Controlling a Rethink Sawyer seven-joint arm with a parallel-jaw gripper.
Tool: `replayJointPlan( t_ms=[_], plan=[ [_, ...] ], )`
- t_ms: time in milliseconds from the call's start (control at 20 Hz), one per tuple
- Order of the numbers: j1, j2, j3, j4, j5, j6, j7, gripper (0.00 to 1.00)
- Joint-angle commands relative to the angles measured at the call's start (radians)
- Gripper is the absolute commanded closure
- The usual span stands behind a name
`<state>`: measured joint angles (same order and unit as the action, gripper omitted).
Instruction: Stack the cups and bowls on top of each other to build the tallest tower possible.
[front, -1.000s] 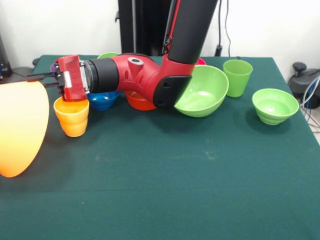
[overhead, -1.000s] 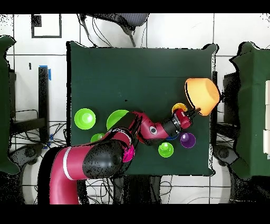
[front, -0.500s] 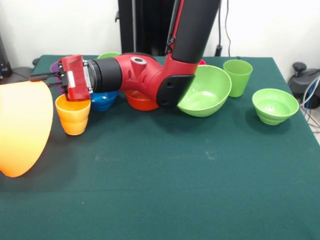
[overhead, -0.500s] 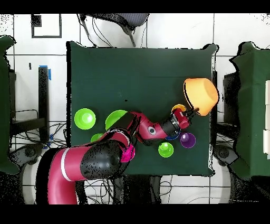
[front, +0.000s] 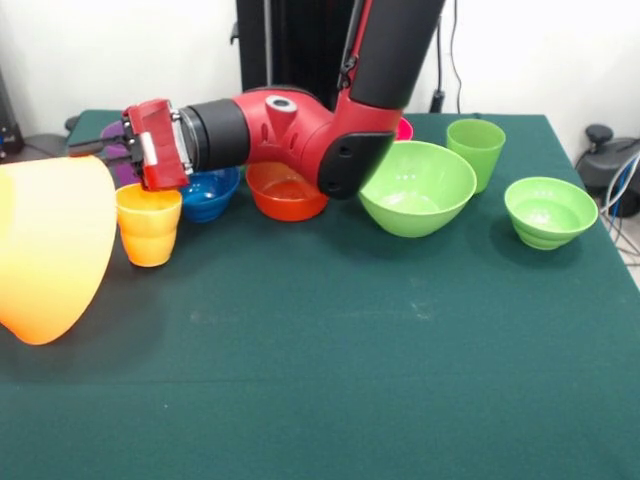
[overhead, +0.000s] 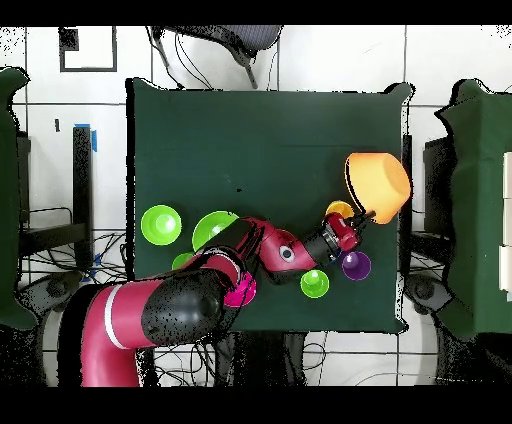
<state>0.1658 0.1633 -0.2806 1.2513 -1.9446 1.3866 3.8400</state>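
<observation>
- Currently my gripper (front: 88, 152) appears to pinch the orange bowl (front: 50, 250) by its rim.
- I should set it upright, clear of the yellow cup (front: 148, 224).

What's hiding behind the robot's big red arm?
Behind the red and black arm, a glossy pink plastic bowl peeks out, plus a purple ribbed plastic cup near the gripper. Most of both is covered, so anything else there can't be seen.
</observation>
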Motion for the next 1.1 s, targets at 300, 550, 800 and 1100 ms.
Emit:
replayJointPlan(
  t_ms=[300,550,800,1100],
  plan=[
    [-0.005,-0.049,0.148,0.109,0.025,-0.234,0.248,1.00],
    [-0.012,-0.013,0.168,0.072,0.027,-0.209,0.281,1.00],
    [-0.005,0.001,0.178,0.064,0.002,-0.213,0.321,1.00],
    [0.022,-0.002,0.164,0.080,-0.035,-0.177,0.437,1.00]
  ],
)
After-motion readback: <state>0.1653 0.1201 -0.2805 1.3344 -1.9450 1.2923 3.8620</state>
